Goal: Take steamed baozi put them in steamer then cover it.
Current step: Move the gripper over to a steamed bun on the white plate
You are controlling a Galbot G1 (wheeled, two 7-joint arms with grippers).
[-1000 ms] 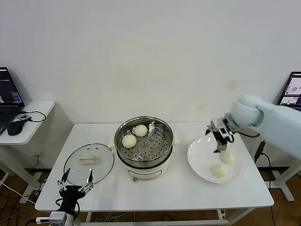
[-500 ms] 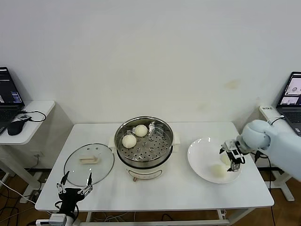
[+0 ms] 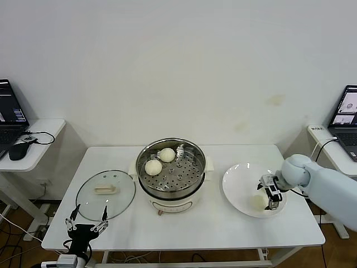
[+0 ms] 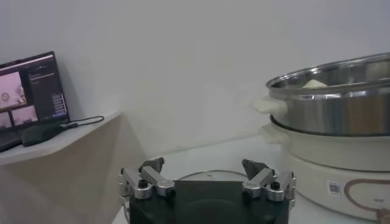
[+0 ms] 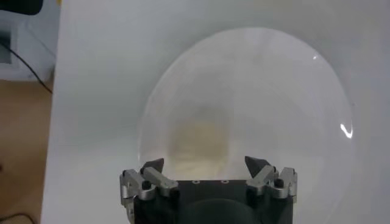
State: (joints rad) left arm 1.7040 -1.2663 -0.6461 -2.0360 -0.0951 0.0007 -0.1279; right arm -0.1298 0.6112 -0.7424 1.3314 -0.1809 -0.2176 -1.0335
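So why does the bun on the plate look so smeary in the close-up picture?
Right wrist view: the bun is a soft, blurred cream patch on the plate, with a small glare glint at the rim. Head view: the same bun also has soft edges beside the right gripper.

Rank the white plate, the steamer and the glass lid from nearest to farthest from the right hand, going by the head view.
1. White plate: directly under the right hand, at the table's right.
2. Steamer: centre of the table.
3. Glass lid: far left, lying flat on the table.
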